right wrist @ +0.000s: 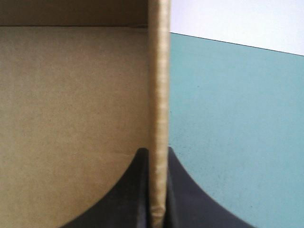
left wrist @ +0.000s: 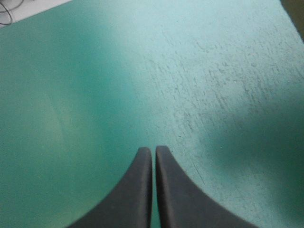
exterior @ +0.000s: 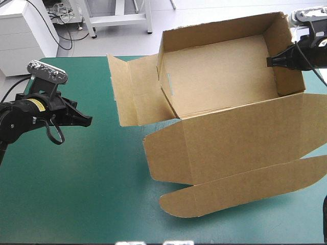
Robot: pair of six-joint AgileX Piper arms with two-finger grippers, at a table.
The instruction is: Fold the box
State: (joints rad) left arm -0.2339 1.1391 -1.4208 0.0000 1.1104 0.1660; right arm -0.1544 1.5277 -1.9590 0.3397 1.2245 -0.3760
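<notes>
The brown box (exterior: pixel 219 76) is held up as an open tray above the table's far right, its back and right walls raised, with the lid (exterior: pixel 240 148) reaching out toward the near edge. One side flap (exterior: pixel 134 92) spreads flat to the left. My right gripper (exterior: pixel 271 62) is shut on the box's right wall (right wrist: pixel 159 95), whose edge runs straight ahead between the black fingers (right wrist: pixel 137 190). My left gripper (exterior: pixel 88 121) hovers over bare teal-green cover at the left, well apart from the box, shut and empty (left wrist: pixel 154 152).
The teal-green table (exterior: pixel 76 194) stretches bare across the near left. The lid's rounded tuck flap (exterior: pixel 245 191) reaches toward the near right edge. White furniture (exterior: pixel 25 30) stands beyond the far left corner.
</notes>
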